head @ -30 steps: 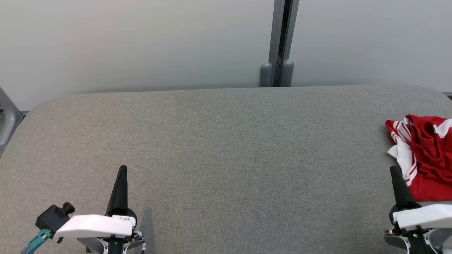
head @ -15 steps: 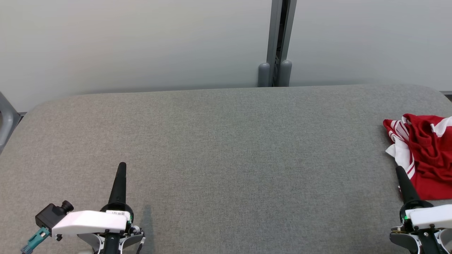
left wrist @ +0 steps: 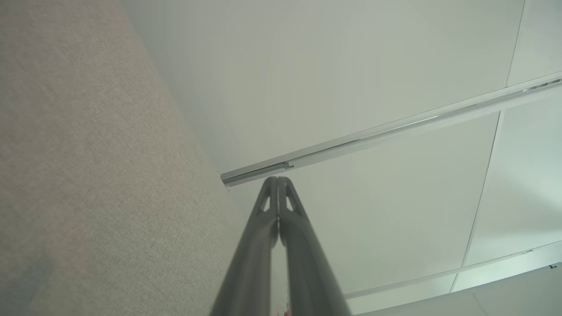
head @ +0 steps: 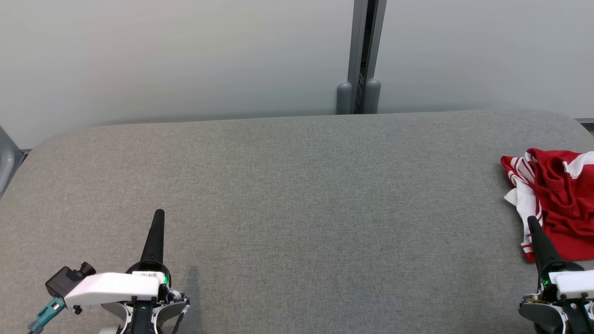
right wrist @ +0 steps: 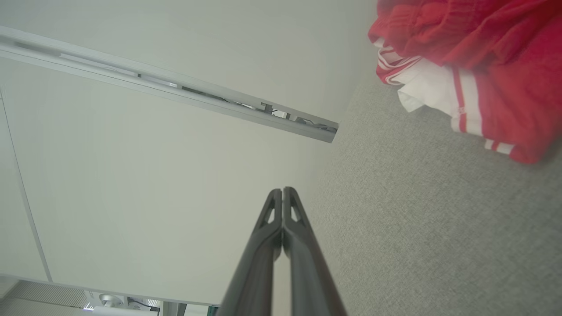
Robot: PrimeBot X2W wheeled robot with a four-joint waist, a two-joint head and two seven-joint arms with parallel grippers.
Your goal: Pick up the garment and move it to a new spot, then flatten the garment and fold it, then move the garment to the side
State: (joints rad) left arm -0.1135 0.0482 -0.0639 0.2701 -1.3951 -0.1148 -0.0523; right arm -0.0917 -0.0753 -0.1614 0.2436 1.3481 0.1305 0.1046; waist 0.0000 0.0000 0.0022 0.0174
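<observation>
The garment (head: 559, 199) is a crumpled red piece with white stripes, lying at the right edge of the grey padded table (head: 297, 195); in the right wrist view the garment (right wrist: 474, 57) sits at the upper right. My right gripper (head: 532, 220) is shut and empty, its tip just in front of the garment's near edge; whether it touches the cloth I cannot tell. In its own view the right gripper (right wrist: 282, 191) has its fingers pressed together. At the lower left, my left gripper (head: 159, 213) is shut and empty, far from the garment; the left gripper (left wrist: 277, 180) shows closed fingers.
A pale wall stands behind the table, with a grey vertical post (head: 359, 55) at its back edge. A grey metal frame part (head: 7, 160) shows at the far left. The table's rounded corners lie at both ends.
The whole picture has shifted a little, so the camera has moved. Both grippers stay shut, and the garment lies as before.
</observation>
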